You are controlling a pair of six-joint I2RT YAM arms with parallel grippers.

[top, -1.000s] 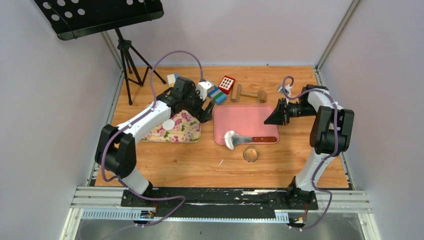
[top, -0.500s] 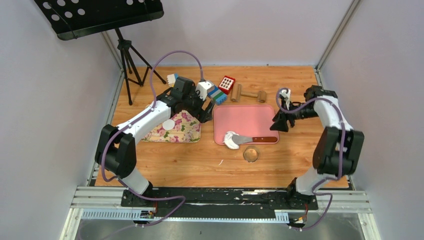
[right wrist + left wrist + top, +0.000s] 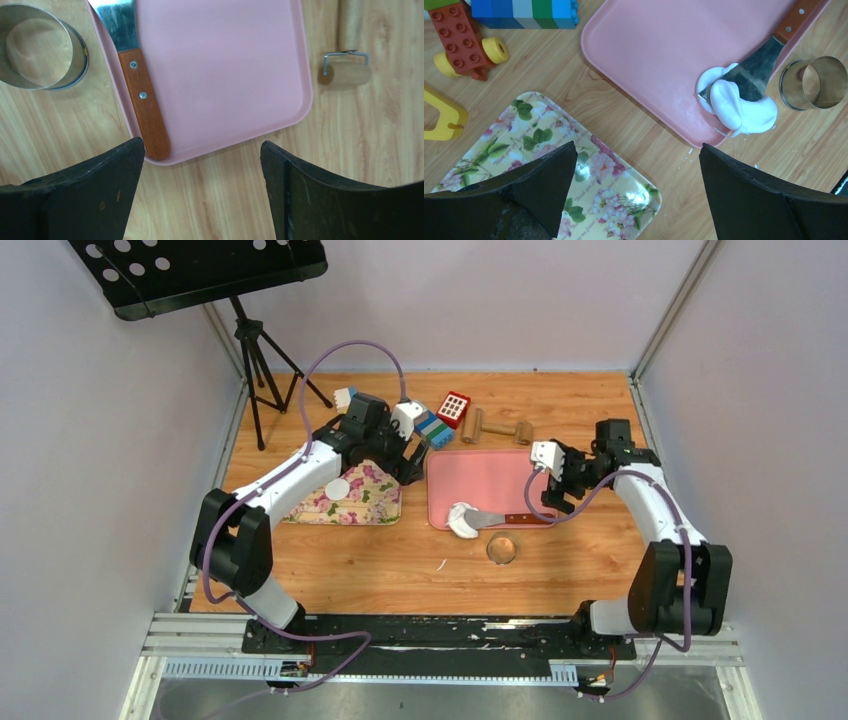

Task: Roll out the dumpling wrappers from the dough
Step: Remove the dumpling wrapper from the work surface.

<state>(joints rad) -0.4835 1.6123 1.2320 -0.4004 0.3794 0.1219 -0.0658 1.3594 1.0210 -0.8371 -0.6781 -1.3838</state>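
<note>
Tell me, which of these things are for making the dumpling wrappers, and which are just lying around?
For the job:
- dough
- spatula
- pink tray
- metal ring
- wooden roller
- wrapper on the floral tray

Lying about:
- toy bricks
- red button toy
- music stand

Plain, pale lilac-grey walls [image 3: 480, 300] close me in on three sides under soft, even light. Before me lies a light wooden tabletop with visible grain [image 3: 350, 570], edged nearest me by silver aluminium rails [image 3: 450, 640]. At the far left stands a black perforated metal music stand [image 3: 190, 270] on thin black tripod legs [image 3: 262, 370], its tray tilted overhead.
</note>
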